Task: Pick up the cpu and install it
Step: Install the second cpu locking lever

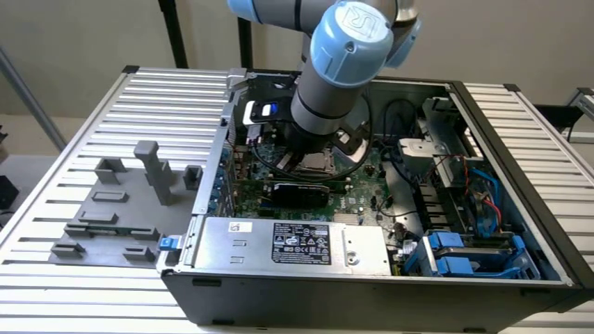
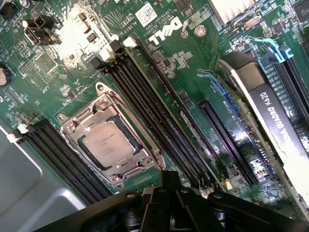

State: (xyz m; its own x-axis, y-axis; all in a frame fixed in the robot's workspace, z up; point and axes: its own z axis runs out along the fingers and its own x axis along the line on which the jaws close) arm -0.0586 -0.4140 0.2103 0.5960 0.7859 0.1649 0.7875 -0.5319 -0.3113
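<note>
The cpu [image 2: 108, 143], a small square chip with a silvery top, lies flat inside the metal-framed socket [image 2: 116, 171] on the green motherboard [image 2: 193, 58]. My gripper [image 2: 170, 178] hangs just above the board beside the socket, shut, with nothing between its black fingers and apart from the chip. In the exterior view the arm [image 1: 339, 69] reaches down into the open computer case [image 1: 371, 285], over the socket [image 1: 316, 164], which peeks out under the wrist.
Black memory slots [image 2: 159, 121] run beside the socket. A graphics card [image 2: 277, 116] lies across the board. The power supply [image 1: 292, 243] fills the case's near side, with blue drive caddies [image 1: 469, 254] at the exterior view's right. Grey fixture blocks [image 1: 121, 209] stand on the slatted table.
</note>
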